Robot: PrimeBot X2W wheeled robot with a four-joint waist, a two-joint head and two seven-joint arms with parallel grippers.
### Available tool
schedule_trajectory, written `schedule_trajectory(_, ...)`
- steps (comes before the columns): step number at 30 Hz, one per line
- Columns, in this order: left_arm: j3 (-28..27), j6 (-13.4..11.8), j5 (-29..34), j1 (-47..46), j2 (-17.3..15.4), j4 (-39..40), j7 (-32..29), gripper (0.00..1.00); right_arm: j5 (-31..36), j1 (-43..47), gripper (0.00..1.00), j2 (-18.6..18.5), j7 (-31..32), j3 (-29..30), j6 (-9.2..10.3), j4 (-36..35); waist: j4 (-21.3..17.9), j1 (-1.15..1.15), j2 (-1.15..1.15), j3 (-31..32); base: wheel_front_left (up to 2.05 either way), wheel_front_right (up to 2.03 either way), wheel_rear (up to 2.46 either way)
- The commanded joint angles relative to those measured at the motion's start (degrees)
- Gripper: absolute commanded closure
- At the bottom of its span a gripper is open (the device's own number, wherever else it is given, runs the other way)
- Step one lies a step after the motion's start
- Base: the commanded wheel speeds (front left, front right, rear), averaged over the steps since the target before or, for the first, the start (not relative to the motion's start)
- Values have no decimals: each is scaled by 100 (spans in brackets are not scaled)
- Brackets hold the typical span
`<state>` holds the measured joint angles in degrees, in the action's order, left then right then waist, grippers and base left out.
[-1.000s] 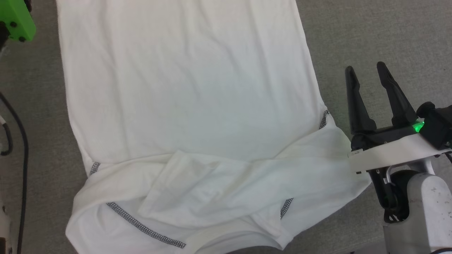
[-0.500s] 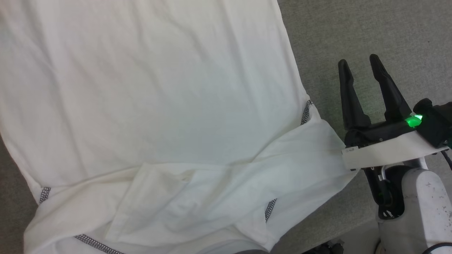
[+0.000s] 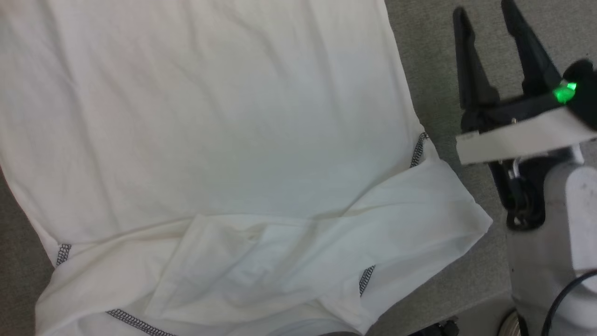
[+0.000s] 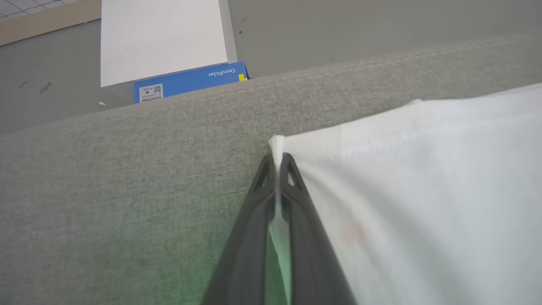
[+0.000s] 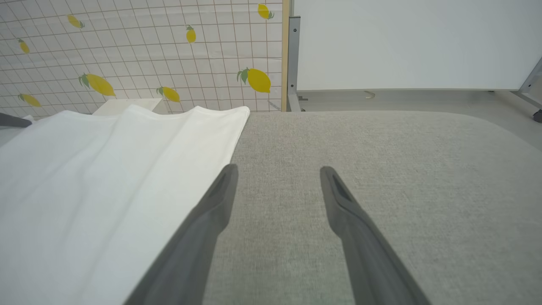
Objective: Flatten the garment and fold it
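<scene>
Grey cushion (image 5: 381, 169) bears the garment (image 3: 210, 116); left wrist view shows left fingers (image 4: 250, 245) clamping its corner; right fingers (image 5: 199, 237) spread, empty.

Head view: the shirt (image 3: 210, 116) runs off the top, left and bottom edges. The right hand (image 3: 483, 8) is motion-blurred, with one fingertip cut by the top edge.

Left wrist view: the left hand (image 4: 277, 160) hides part of the shirt corner pinched between its fingers. The worktop (image 4: 127, 169) hides the base of the blue box (image 4: 190, 80), whose small label is illegible.

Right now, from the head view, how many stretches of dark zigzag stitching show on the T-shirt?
4 on the T-shirt: left edge, bottom left, right armpit, lower right. Folds may hide more.
</scene>
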<state>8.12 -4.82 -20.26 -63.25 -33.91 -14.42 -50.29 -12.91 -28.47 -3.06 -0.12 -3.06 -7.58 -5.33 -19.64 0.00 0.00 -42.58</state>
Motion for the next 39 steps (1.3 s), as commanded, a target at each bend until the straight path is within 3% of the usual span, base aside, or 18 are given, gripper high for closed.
schedule_trajectory(1, 32, 47, -29, 100, 35, -40, 65, 100, 22, -450, 0, 18, 100, -13, 9, 124, 87, 0, 0, -23, 0, 0, 0)
schedule_trajectory(11, 226, 266, -134, -123, 381, -97, 705, 100, -213, -3517, 0, 18, 1825, 225, 9, 2629, 612, 0, 0, -201, 0, 0, 0)
schedule_trajectory(18, 440, 442, -202, -365, 711, -207, 1057, 100, 575, -4823, 0, 8, 2771, 711, 9, 4053, 1085, 0, 0, -413, 0, 0, 0)
schedule_trajectory(25, 567, 585, -272, -581, 933, -351, 1367, 100, 1383, -5443, 0, 13, 3692, 1105, 9, 4673, 1416, 0, 0, -626, 0, 0, 0)
schedule_trajectory(32, 617, 673, -309, -722, 993, -444, 1578, 100, 1797, -5716, 0, 16, 4458, 1362, 9, 4688, 1586, 0, 0, -785, 0, 0, 0)
schedule_trajectory(33, 626, 683, -315, -732, 1001, -466, 1600, 100, 1826, -5726, 52, 16, 4566, 1382, 9, 4686, 1599, 0, 0, -796, 0, 0, 0)
schedule_trajectory(34, 633, 690, -319, -734, 1006, -483, 1621, 100, 1863, -5717, 82, 17, 4647, 1400, 9, 4681, 1604, 0, 0, -797, 0, 0, 0)
schedule_trajectory(35, 640, 701, -327, -731, 1010, -508, 1646, 100, 1913, -5696, 100, 17, 4726, 1401, 9, 4663, 1604, 0, 0, -789, 0, 0, 0)
schedule_trajectory(39, 655, 729, -347, -726, 1006, -590, 1742, 100, 2105, -5619, 100, 17, 4710, 1403, 9, 4462, 1583, 0, 0, -746, 0, 0, 0)
